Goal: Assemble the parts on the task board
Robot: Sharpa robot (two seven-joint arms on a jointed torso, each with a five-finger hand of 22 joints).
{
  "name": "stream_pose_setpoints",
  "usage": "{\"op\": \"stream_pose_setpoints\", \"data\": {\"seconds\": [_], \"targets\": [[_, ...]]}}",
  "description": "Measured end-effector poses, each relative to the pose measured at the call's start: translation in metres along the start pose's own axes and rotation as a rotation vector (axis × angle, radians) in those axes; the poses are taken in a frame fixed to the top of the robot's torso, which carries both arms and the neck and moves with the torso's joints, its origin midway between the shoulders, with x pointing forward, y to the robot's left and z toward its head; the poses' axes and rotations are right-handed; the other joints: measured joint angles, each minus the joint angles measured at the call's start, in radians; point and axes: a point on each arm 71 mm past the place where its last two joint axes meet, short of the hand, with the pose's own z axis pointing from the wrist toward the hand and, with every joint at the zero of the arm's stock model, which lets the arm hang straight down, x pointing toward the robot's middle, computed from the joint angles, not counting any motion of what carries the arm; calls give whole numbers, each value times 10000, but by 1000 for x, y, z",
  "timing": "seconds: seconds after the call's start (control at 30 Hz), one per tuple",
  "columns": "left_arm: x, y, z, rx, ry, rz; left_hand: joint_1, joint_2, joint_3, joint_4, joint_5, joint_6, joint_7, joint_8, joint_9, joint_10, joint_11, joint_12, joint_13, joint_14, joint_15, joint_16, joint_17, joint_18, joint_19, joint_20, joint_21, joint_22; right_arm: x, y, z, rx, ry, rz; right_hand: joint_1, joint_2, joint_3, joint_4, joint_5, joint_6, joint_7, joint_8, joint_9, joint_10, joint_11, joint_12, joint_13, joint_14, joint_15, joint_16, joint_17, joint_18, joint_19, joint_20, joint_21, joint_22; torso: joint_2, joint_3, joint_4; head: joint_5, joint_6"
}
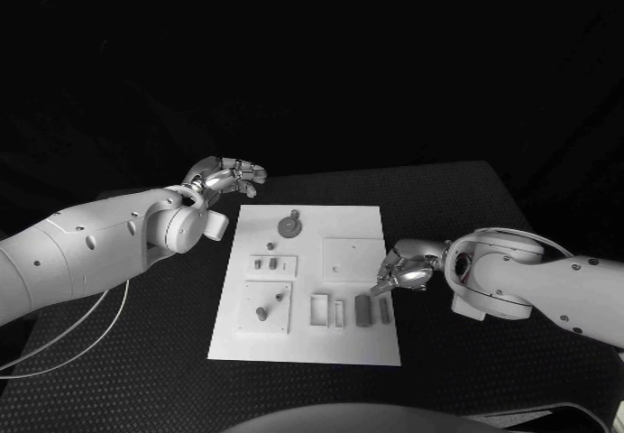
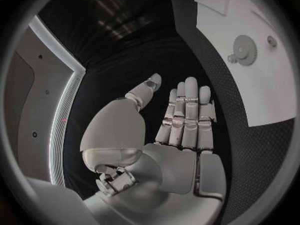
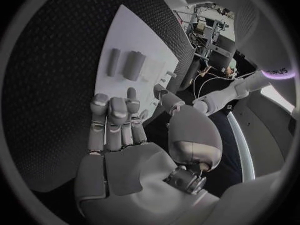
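We see the left hand hovering off the task board's far left corner, at about eleven o'clock from the board's centre; its fingers are straight and side by side, thumb apart, holding nothing. Bare black table lies around it. The right hand sits at the board's right edge, about three o'clock, fingers extended and empty, thumb spread away.

Outward from the right hand, we count two dark upright bar-shaped parts just beside it, near the board's right edge, at about four o'clock. At twelve o'clock lies one gear with a smaller round piece touching its far rim. One small peg stands alone at about ten o'clock.

The board's near edge has open table beyond it, as do its left and far edges. We cannot read any writing or labels on the board or parts.
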Motion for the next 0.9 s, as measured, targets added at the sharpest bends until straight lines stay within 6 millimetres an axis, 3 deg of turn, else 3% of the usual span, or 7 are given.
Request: {"op": "stream_pose_setpoints", "data": {"seconds": [0.23,0.53,0.9], "targets": [[2,1,0,-15,30,-36,0,0,-27,27,0,0,0,0,0,0,-1,0,0,0,0,0,-1,-4,0,0,0,-1,16,0,6,947,657,326,-279,114,61,-23,0,110,-97,0,28,41,-41,109,147,34,-34,69,35,-6,-2,-68,98,18,-37,-42,21,-58,-109],[6,0,0,-12,123,-83,0,0,-27,27,0,0,0,0,-10,0,-1,0,0,0,0,0,8,-12,-1,1,0,8,24,8,15,1506,816,428,-837,-322,463,243,0,130,-80,-55,9,72,-70,109,256,36,-34,116,45,-35,53,-123,155,17,-55,-109,23,-62,-140],[7,0,0,-15,151,-104,0,0,-27,27,0,0,0,0,-10,0,-2,0,-9,0,0,0,7,-67,-1,1,0,7,35,9,26,1972,1095,317,-1256,-743,730,511,0,141,-68,-152,-5,112,-32,109,333,83,-71,124,51,-73,109,-177,203,-20,-35,-127,34,-6,-205]]}}
